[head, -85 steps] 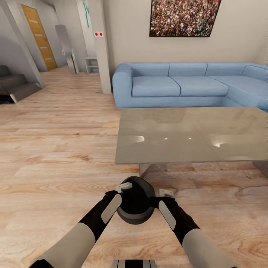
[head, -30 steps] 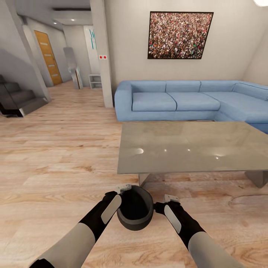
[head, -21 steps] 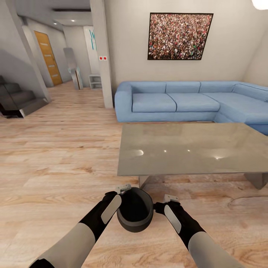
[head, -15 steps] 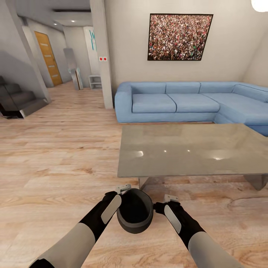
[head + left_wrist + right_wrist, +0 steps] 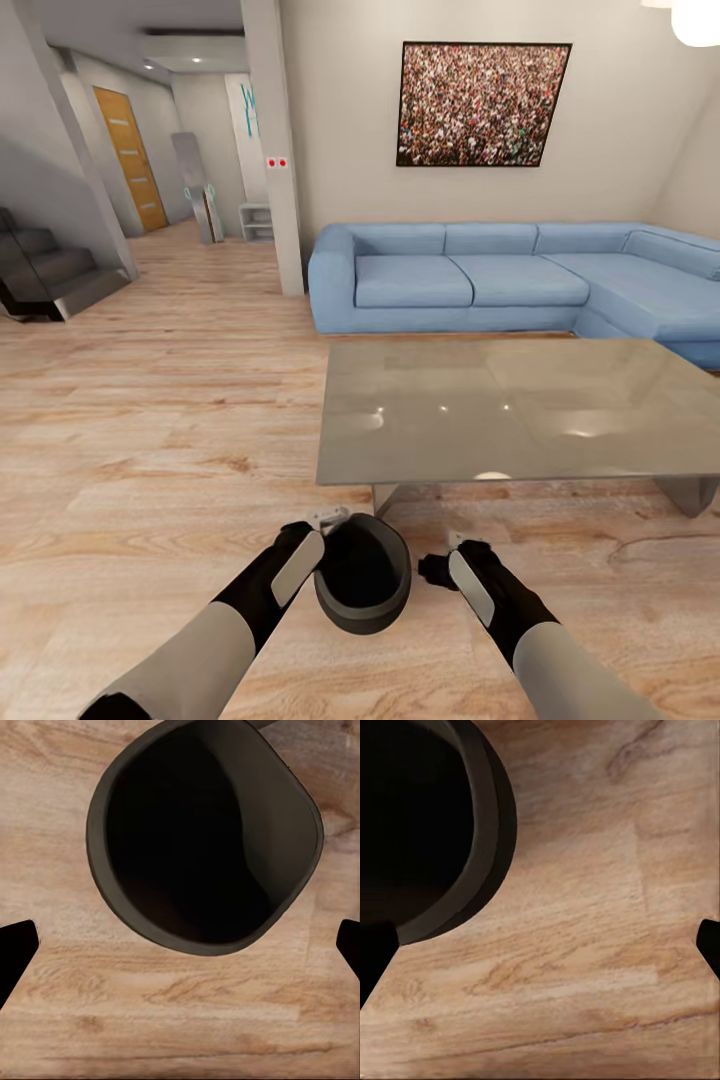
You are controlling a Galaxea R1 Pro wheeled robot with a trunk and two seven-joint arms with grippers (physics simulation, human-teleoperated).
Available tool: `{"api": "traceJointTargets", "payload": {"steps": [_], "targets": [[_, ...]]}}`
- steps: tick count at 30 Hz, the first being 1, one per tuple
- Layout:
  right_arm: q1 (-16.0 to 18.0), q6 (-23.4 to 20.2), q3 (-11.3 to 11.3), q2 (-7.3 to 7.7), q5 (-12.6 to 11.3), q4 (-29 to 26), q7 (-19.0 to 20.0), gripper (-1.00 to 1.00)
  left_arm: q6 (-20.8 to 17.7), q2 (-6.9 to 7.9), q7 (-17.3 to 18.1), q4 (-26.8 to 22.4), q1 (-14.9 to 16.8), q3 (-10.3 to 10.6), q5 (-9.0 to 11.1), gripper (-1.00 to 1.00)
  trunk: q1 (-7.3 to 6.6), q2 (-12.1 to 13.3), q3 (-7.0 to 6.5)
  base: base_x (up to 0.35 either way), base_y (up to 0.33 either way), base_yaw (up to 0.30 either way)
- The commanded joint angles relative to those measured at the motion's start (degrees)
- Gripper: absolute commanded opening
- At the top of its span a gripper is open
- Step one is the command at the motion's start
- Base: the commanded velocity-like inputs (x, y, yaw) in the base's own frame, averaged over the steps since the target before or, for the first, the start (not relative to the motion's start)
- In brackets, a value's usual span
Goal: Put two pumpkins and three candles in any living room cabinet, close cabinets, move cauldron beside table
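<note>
Wooden floor, unlabelled cauldron

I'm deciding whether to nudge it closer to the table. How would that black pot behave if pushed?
The pot looks rigid, squat and wide-mouthed, so it probably slides over the smooth wood floor rather than tipping. It looks empty, so likely light enough to skid.

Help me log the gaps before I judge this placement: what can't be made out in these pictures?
- Cauldron inside: too dark in the left wrist view to tell what it holds, if anything.
- Cauldron legs: hidden under its body in the head view, so floor contact is unclear.
- Right gripper fingers: cut off at the right wrist view's edges.
- Table: far end cut off by the head view's right edge.
</note>
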State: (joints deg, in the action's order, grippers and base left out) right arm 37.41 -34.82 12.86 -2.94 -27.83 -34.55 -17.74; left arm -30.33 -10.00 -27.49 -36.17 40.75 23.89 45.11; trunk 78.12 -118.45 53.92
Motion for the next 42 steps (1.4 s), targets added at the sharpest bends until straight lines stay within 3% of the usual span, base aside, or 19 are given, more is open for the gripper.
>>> {"api": "traceJointTargets", "payload": {"steps": [1,4,6,10,16,23,27,34,42], "targets": [[0.0,-1.5,0.3,0.80,-0.7,-0.1,-0.5,1.00,-0.4,0.00,-0.6,0.2,0.0,0.0,0.5,1.00,-0.23,0.4,-0.13,0.000,0.000,0.000],[0.0,-4.1,0.2,3.07,-0.8,-0.2,-0.5,1.00,-2.3,0.00,-4.1,0.5,0.0,0.0,0.4,1.00,-0.89,1.6,-0.67,0.000,0.000,0.000],[0.0,-4.8,0.3,3.45,-0.8,-0.1,-0.5,1.00,-3.2,0.00,-7.3,1.0,0.0,0.1,0.4,1.00,-1.33,2.4,-1.03,0.000,0.000,0.000],[-0.1,-5.0,0.3,3.66,-0.8,0.0,-0.5,1.00,-3.4,0.00,-8.9,3.6,0.0,0.3,0.3,1.00,-2.21,4.0,-1.75,0.000,0.000,0.000],[-0.4,-4.3,0.4,4.69,-0.8,3.0,-0.3,1.00,-1.5,0.00,-8.5,9.2,0.0,0.4,0.2,1.00,-3.53,6.4,-2.83,0.000,0.000,0.000],[-0.4,-2.5,0.4,4.87,-0.8,6.4,-0.3,1.00,0.7,0.00,-8.2,13.1,0.0,0.7,0.1,1.00,-5.07,9.2,-4.08,0.000,0.000,-0.099],[-0.4,0.6,0.4,4.87,-0.7,8.9,-0.3,1.00,0.9,0.00,-8.0,13.6,-0.2,0.7,0.1,1.00,-5.94,10.8,-4.80,0.000,0.000,-0.231],[-0.4,1.7,0.4,4.82,-0.7,10.1,-0.3,1.00,0.9,0.00,-4.2,14.5,-0.3,0.7,-0.3,1.00,-7.48,13.6,-6.06,0.000,0.000,-0.246],[-0.4,3.7,0.4,4.83,-0.8,12.3,-0.3,1.00,0.9,0.00,-3.5,14.5,-0.3,0.7,-0.5,1.00,-9.24,16.8,-7.49,0.000,0.000,-0.112]]}}
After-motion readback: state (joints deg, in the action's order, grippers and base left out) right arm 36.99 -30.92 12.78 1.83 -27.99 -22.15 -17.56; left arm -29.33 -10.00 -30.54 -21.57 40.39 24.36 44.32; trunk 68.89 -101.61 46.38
